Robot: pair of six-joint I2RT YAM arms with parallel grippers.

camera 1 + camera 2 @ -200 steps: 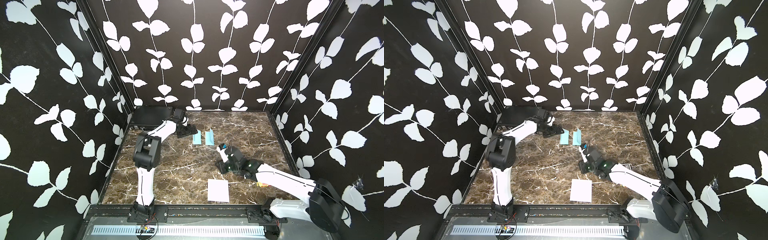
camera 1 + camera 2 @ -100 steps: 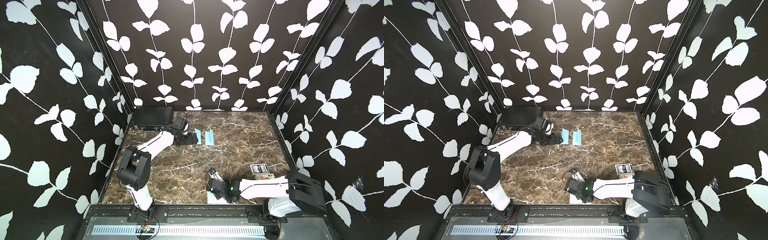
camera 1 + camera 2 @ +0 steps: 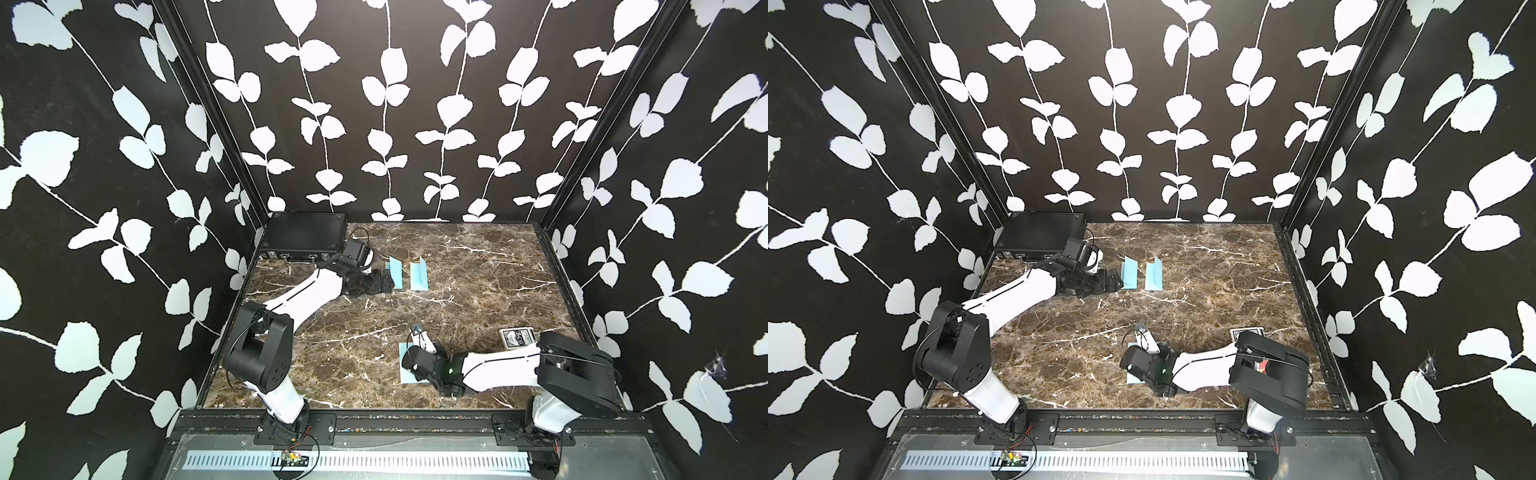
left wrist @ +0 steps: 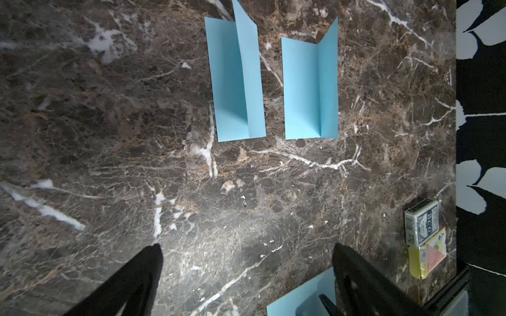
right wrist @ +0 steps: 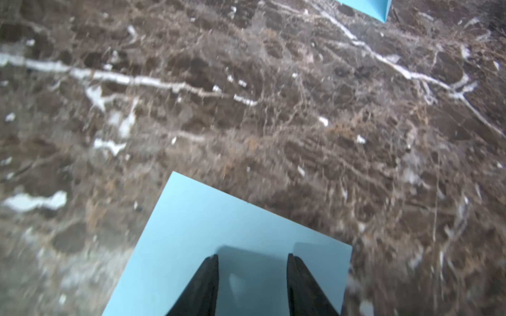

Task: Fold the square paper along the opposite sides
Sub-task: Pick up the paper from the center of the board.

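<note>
Light-blue square paper sheet [image 5: 219,219], near tabletop [image 3: 457,299] front edge: largely hidden beneath right gripper [image 5: 253,255], jaws apart; left gripper [image 4: 246,245] jaws wide apart.

Left arm [image 3: 309,297]: white shells are set between black joint housings; a thin dark seam is drawn along the long link.
Right arm [image 3: 500,368]: the same white-and-black build is shown; a small green light [image 3: 448,368] is lit on the black wrist.
Jaws: matte black, tapered to narrow tips.
Cable [image 3: 230,365]: thin, black, looped beside the left elbow housing.
Base plates [image 3: 291,424]: black, fastened with screws; red and black wires [image 3: 306,441] are seen below.
</note>
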